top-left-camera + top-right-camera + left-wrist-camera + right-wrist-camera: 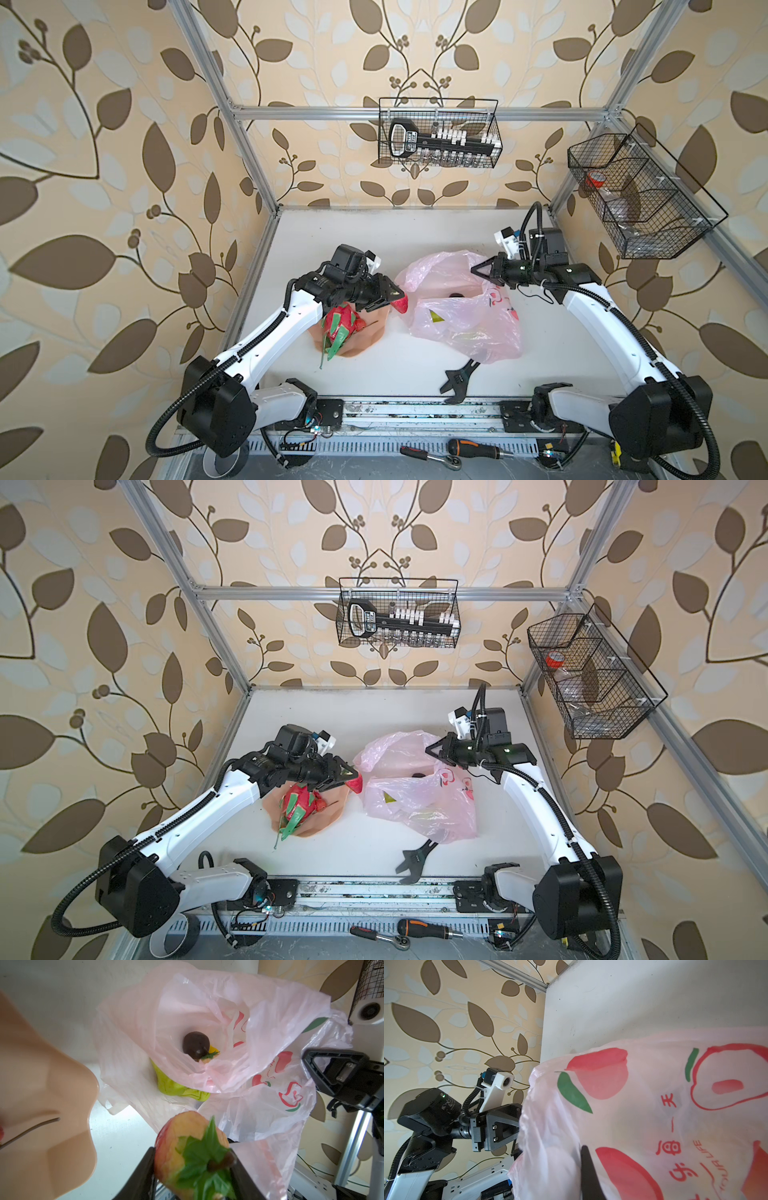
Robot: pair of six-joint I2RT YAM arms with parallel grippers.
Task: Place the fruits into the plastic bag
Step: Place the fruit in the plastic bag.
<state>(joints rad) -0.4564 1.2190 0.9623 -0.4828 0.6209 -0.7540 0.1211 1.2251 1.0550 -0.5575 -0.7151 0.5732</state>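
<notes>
My left gripper (395,300) (193,1167) is shut on a red strawberry (401,306) (182,1147) with green leaves, held just left of the plastic bag's mouth. The pale pink plastic bag (465,320) (207,1012) (654,1105) lies mid-table. My right gripper (474,270) is shut on its upper rim, holding it raised. Inside the bag lie a dark purple fruit (195,1044) (457,296), a yellow fruit (213,1049) and a green piece (166,1082). A dragon fruit (340,324) and a small red fruit (360,324) rest on the peach plate (372,338).
A black adjustable wrench (459,380) lies at the table's front edge, just before the bag. A ratchet (432,457) and a screwdriver (478,449) lie on the front rail. Wire baskets hang on the back wall (438,133) and the right frame (640,195).
</notes>
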